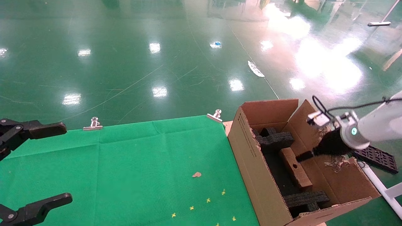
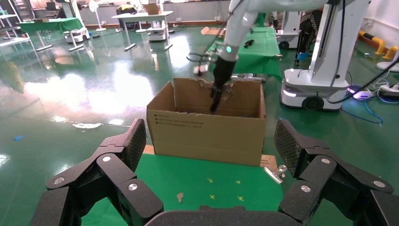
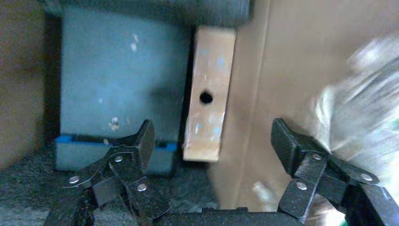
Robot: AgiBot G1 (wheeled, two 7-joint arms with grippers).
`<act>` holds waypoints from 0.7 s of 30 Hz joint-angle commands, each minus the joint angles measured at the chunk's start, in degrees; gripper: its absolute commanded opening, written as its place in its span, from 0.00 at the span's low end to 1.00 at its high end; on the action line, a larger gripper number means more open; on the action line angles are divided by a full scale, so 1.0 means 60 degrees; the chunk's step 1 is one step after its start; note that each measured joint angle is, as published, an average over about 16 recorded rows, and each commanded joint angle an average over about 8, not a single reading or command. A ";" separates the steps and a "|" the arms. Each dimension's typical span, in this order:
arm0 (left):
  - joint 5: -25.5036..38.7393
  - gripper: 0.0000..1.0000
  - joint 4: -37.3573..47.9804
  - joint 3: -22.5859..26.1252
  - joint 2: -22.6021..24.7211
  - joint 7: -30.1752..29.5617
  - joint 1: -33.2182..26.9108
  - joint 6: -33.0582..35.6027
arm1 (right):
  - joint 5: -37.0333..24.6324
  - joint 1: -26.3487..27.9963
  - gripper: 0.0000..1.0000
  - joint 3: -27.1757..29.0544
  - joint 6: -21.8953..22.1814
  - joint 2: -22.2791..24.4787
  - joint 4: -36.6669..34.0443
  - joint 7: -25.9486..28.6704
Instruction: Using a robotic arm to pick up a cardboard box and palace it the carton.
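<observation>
Glossy green flooring stretches behind a green cloth-covered table (image 1: 132,163), and the carton (image 1: 251,163) stands at that table's edge with flaps up. From the head camera, the cardboard box (image 1: 295,168) stands on its narrow edge inside the carton, between two black foam inserts (image 1: 276,139), hole upward. The right gripper (image 1: 303,156) reaches into the carton just beside the box; the left gripper (image 1: 47,163) hangs over the table's far side from the carton, fingers spread.

From the left wrist, its pads (image 2: 134,141) frame the carton (image 2: 207,129) with the robotic arm (image 2: 226,52) dipping in.

From the right wrist, fingers (image 3: 141,141) stand apart, clear of the box (image 3: 207,113). The box looks placed; a straight upward retreat should avoid nudging it or the flaps.
</observation>
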 commanded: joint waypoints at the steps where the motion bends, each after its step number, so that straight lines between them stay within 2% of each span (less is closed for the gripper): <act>1: -0.0001 1.00 0.0000 0.0001 0.0000 0.0001 0.0000 0.0000 | -0.0012 0.0289 1.00 -0.0006 -0.0101 0.0034 0.0087 -0.0203; 11: -0.0004 1.00 0.0000 0.0006 -0.0003 0.0003 -0.0001 -0.0003 | 0.0437 0.3113 1.00 0.0429 -0.0876 0.0893 0.1005 -0.2005; 16: -0.0006 1.00 0.0001 0.0008 -0.0004 0.0004 -0.0001 -0.0004 | 0.0785 0.3565 1.00 0.0696 -0.1055 0.1326 0.1557 -0.2669; 21: -0.0008 1.00 0.0003 0.0009 -0.0005 0.0005 0.0000 -0.0006 | 0.0938 0.3613 1.00 0.0826 -0.1033 0.1502 0.1807 -0.2861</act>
